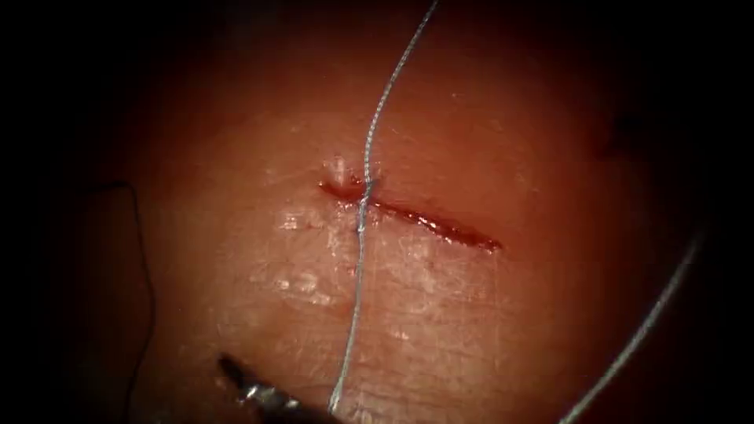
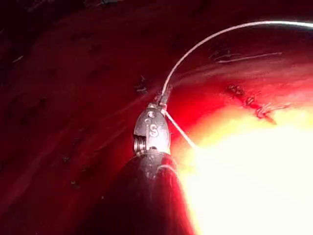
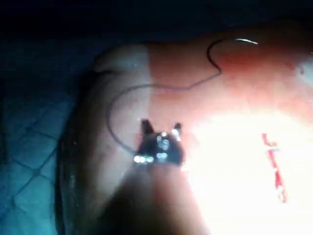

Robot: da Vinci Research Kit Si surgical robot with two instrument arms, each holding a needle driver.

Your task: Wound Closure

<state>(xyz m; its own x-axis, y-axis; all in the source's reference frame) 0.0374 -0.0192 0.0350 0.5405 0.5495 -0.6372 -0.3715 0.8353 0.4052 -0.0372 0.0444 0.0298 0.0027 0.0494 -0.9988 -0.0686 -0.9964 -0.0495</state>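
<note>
I am looking at the cut [image 1: 412,213], a short slanting red line across the tissue [image 1: 471,330], with the thread [image 1: 360,259] crossing it near its left end, where there seems to be a knot or twist. From there one strand is running up out of view and the other down to a tool tip [image 1: 263,392] at the lower edge of the endoscope view; I cannot tell there which arm's it is. In the left wrist view the left tool [image 2: 163,97] is pinching the thread, jaws closed on it. In the right wrist view the right tool [image 3: 161,128] is standing with its jaws parted, holding nothing. The needle [image 3: 244,41] is lying free on the tissue, well apart from both tools. I judge the thread light, limp and slippery, best gripped close to the knot; the tissue looks soft and wet.
</note>
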